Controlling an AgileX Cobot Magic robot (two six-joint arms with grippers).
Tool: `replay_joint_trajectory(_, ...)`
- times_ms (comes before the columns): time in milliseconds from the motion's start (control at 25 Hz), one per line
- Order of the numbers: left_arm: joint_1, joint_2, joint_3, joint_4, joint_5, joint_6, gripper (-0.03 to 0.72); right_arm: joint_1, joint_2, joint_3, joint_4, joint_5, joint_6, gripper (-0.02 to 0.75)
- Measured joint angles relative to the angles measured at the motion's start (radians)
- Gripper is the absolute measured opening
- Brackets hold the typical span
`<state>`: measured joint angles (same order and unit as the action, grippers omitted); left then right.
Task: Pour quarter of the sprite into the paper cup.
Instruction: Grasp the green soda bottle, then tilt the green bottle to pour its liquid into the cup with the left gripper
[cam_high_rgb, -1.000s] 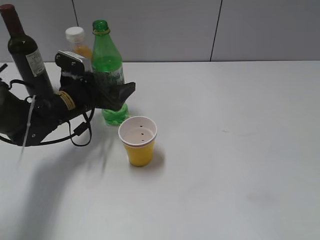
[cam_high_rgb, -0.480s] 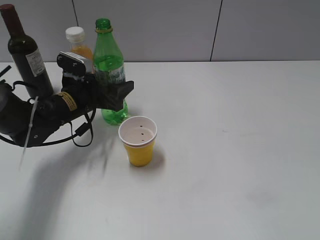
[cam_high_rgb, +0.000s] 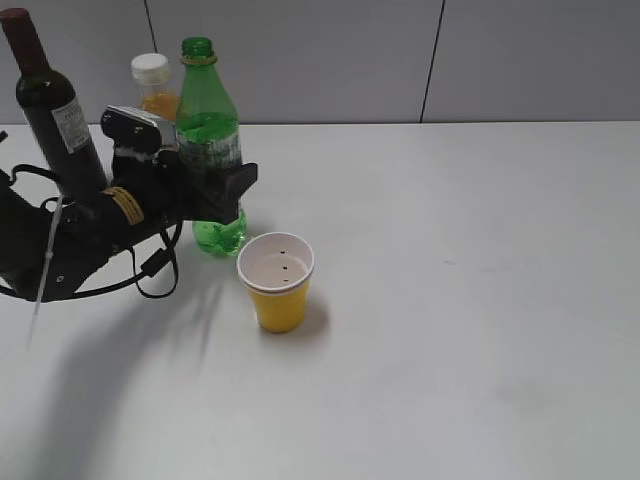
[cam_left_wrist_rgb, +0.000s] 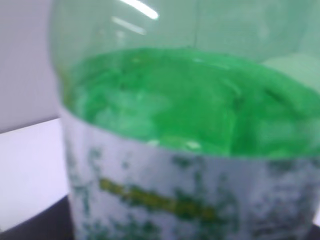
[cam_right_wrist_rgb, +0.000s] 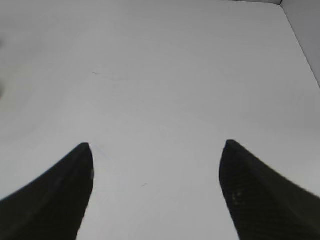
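The sprite (cam_high_rgb: 205, 110), a tall green bottle with a green cap, stands upright at the back left of the white table (cam_high_rgb: 450, 300). My left gripper (cam_high_rgb: 222, 182) is shut on its labelled middle, one dark finger (cam_high_rgb: 240, 182) showing on the bottle's right side. The bottle's green body and white label (cam_left_wrist_rgb: 190, 200) fill the left wrist view, blurred. The yellow paper cup (cam_high_rgb: 277, 285) stands upright just in front and right of the bottle, apart from it, its white inside empty. My right gripper (cam_right_wrist_rgb: 157, 150) is open over bare table and is out of the exterior view.
A dark wine bottle (cam_high_rgb: 50, 110) stands at the far left behind my left arm. An orange-juice bottle (cam_high_rgb: 155, 85) with a white cap stands close behind the sprite. A grey wall (cam_high_rgb: 400, 60) runs along the table's back edge.
My left gripper's jaws have closed onto the sprite. Bottle and gripper have shifted slightly to the left together. The cup and the right gripper have not moved.
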<state>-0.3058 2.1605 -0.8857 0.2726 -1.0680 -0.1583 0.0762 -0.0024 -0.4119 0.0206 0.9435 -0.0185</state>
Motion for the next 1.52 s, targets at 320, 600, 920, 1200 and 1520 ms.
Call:
replay_joint_trajectory(320, 0.000, -0.167, 0.163, -0.229, -0.021, 0.100, 0.456, 0.000, 0.000, 0.000, 0.000, 0.000, 0.000, 0.591)
replay_joint_trajectory(600, -0.026, -0.289, 0.299, -0.445, -0.028, 0.213, 0.456, 0.000, 0.000, 0.000, 0.000, -0.001, 0.000, 0.591)
replay_joint_trajectory(920, -0.147, -0.338, 0.385, -0.673, -0.049, 0.311, 0.456, 0.000, 0.000, 0.000, 0.000, 0.000, 0.000, 0.591)
replay_joint_trajectory(1200, -0.278, -0.339, 0.443, -0.871, -0.079, 0.390, 0.456, 0.000, 0.000, 0.000, 0.000, 0.000, 0.000, 0.591)
replay_joint_trajectory(1520, -0.343, -0.339, 0.463, -1.027, -0.080, 0.605, 0.456, 0.000, 0.000, 0.000, 0.000, 0.000, 0.000, 0.591)
